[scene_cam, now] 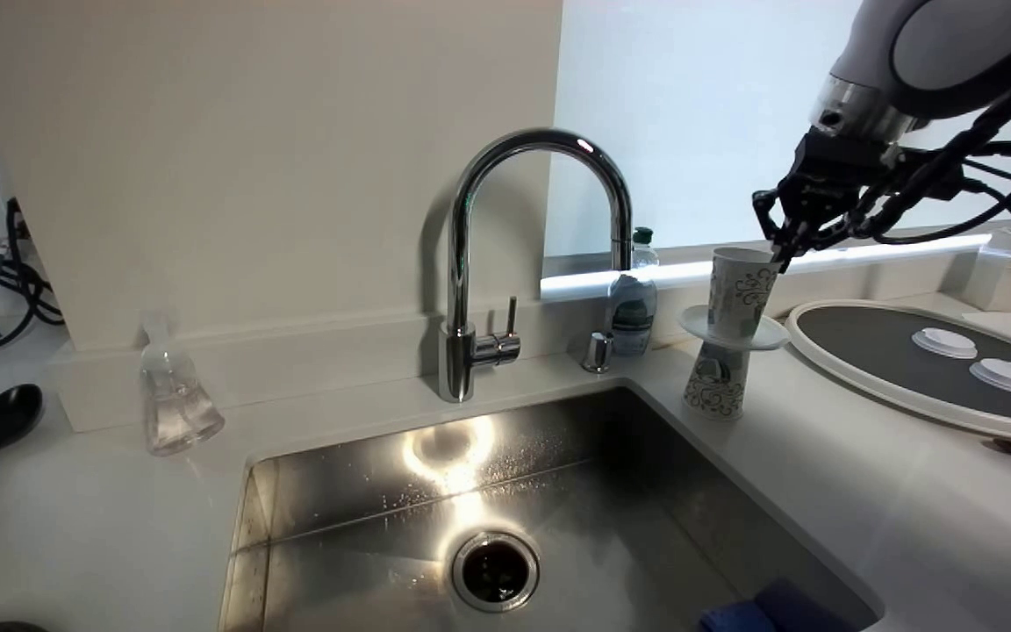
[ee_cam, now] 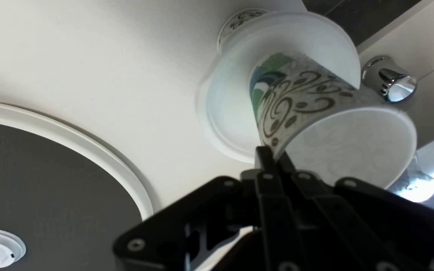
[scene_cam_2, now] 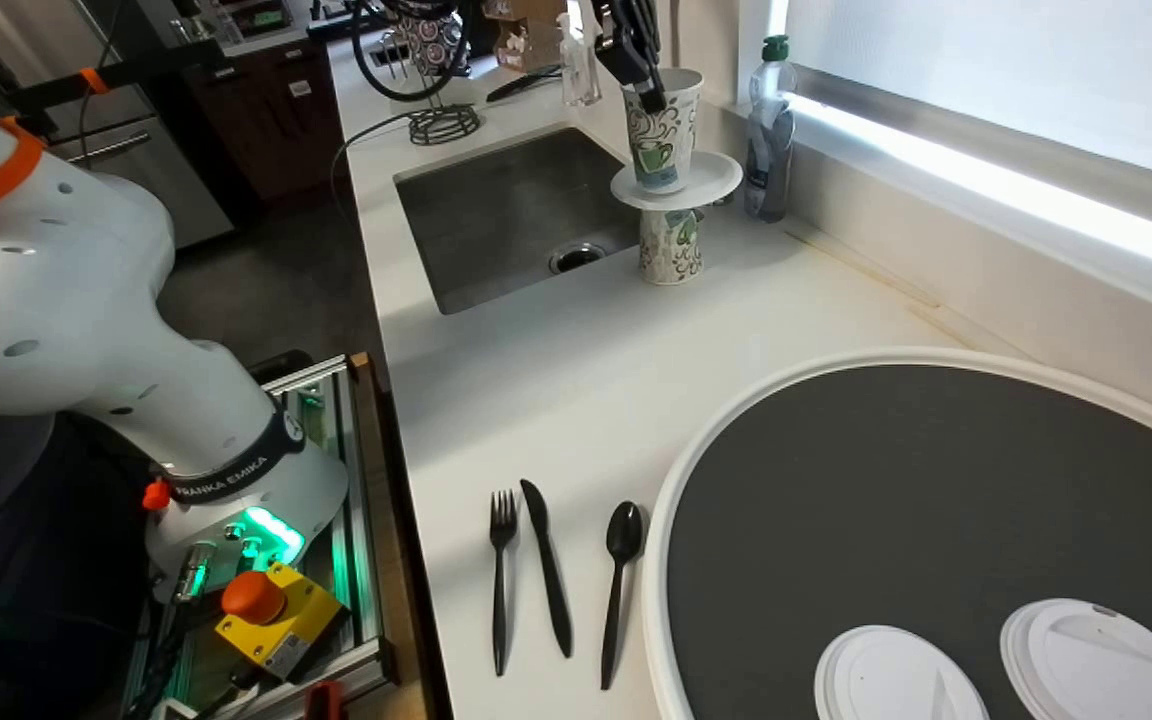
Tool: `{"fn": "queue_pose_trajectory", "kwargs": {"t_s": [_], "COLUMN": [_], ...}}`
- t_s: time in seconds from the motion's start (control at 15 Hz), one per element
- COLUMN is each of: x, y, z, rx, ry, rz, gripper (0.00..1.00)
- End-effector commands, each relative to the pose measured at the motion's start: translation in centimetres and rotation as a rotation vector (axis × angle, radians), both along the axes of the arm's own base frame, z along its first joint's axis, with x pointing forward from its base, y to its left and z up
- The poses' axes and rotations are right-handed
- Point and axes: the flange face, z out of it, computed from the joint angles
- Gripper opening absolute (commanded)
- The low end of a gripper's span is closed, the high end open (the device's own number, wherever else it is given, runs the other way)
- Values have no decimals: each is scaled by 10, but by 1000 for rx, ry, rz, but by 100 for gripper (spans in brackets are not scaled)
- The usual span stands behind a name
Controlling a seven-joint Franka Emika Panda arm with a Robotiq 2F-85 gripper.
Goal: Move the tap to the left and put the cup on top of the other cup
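Settle first, release after

The cup [scene_cam: 741, 294], right of centre in an exterior view, seems to rest on a white plate [scene_cam: 694, 325] atop the other cup [scene_cam: 718, 379] on the counter [scene_cam: 821, 448]; the tap [scene_cam: 459, 254] arches mid-frame. The fingers [ee_cam: 266, 160] pinch the cup's rim. Best to check it sits flat, part them gently and lift straight off

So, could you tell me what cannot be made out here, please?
Lower cup: upper end hidden by the plate in all views.
Upper cup: inside floor hidden by its wall in the wrist view.
Blue item: cut off by the bottom edge in an exterior view.
Soap bottle: label too blurred to read in both exterior views.
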Motion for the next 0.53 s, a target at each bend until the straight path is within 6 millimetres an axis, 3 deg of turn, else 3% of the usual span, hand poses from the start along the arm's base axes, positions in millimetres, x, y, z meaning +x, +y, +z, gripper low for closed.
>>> {"fn": "queue_pose_trajectory", "kwargs": {"t_s": [0.0, 0.07, 0.2, 0.47], "x": [-3, -3, -2, -2], "y": [-1, -1, 0, 0], "z": [-5, -5, -5, -4], "rx": [-1, -5, -2, 0], "ry": [-16, -13, -14, -15], "rz": [-12, -11, -10, -11], "gripper": [1, 29, 35, 65]}}
